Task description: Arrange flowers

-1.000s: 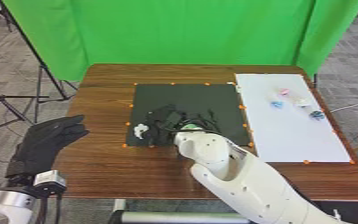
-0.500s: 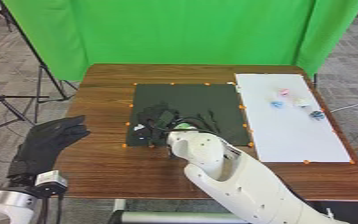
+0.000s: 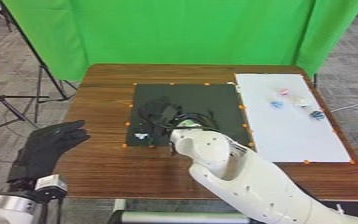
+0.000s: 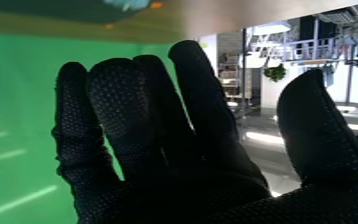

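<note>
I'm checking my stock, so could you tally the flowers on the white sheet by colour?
Pink flower: 1
Light blue flower: 1
Whitish flower: 1
Dark bluish flower: 1
Total on the white sheet: 4

No legible lettering, numbers, labels, brands or signs on anything, head view or right wrist view.
</note>
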